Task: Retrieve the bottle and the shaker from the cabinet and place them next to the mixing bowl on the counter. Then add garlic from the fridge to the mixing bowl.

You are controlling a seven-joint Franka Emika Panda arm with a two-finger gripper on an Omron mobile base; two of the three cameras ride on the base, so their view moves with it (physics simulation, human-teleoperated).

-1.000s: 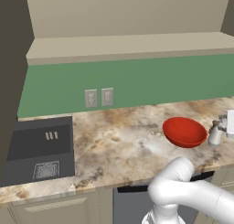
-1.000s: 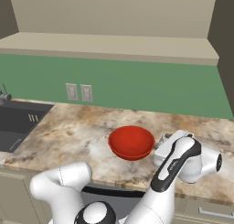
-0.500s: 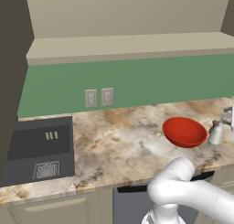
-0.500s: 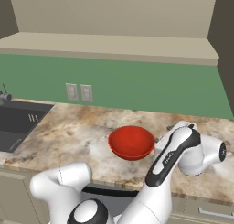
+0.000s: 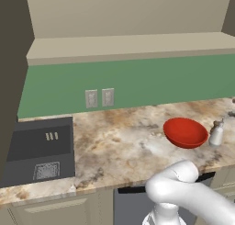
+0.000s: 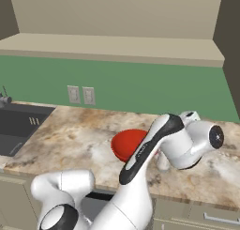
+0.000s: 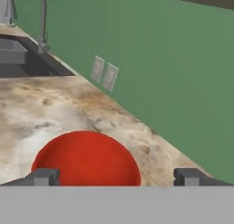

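The gripper (image 7: 117,176) stands wide apart and empty, its two dark square finger tips at either side of the hand view with nothing between them. A second ago the hand hung just beside the bottle at the right edge of the left base view; now only its finger tips still show at that edge and the bottle (image 5: 216,133) stands upright on the counter (image 5: 119,146), just right of the mixing bowl (image 5: 185,132). In the right base view the white arm has lifted and swung, its glossy elbow now crossing in front of the bowl (image 6: 127,143).

The bowl is a smooth, glossy red round dish, wide and shallow. The bottle is pale grey-white, pear-shaped below and narrowing to a thin neck. The counter is beige and brown marbled stone with a pale rim. At its left end sits a dark, matte, rectangular sink (image 5: 40,146). Behind runs a flat green backsplash (image 5: 137,84) carrying two pale outlet plates (image 5: 99,98). Above it spans the thick beige underside of the cabinet (image 5: 128,45).
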